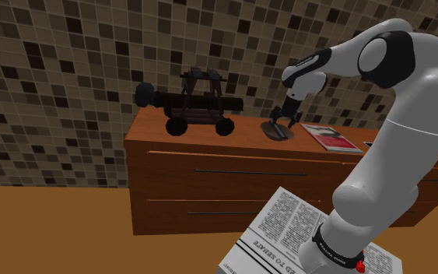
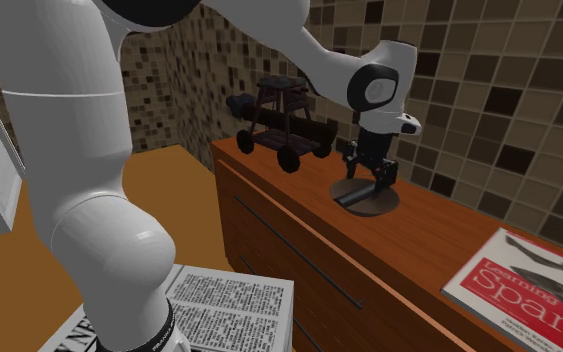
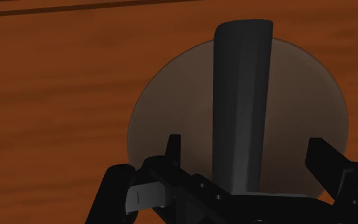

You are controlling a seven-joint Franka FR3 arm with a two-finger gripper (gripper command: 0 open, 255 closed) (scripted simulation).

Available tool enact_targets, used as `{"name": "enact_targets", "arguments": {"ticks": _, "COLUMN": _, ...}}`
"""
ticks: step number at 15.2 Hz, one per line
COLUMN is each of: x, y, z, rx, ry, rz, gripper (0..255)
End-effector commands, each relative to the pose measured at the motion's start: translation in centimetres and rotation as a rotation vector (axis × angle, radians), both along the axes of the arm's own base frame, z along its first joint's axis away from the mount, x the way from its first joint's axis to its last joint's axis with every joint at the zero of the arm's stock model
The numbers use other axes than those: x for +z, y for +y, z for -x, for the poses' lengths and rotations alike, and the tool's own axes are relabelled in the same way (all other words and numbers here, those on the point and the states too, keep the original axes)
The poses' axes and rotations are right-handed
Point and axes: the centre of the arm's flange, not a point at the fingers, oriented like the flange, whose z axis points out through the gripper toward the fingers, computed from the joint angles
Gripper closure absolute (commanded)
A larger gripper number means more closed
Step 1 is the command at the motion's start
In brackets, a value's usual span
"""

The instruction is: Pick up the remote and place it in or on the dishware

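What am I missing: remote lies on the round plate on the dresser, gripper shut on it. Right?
Not quite. The gripper is open: in the wrist view its fingers stand apart on either side of the remote, touching neither side. The remote does lie on the round plate on the dresser.

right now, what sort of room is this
Likely a living room or bedroom in a house: a wooden chest of drawers stands against a brown mosaic-tiled wall, with a model cannon and a red-covered magazine on top.
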Motion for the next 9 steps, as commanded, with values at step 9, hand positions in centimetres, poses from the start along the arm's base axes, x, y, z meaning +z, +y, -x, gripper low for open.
{"name": "enact_targets", "arguments": {"ticks": 9, "x": 3.3, "y": -0.1, "z": 0.1, "rx": 0.0, "ry": 0.001, "rz": -0.001, "gripper": 0}}
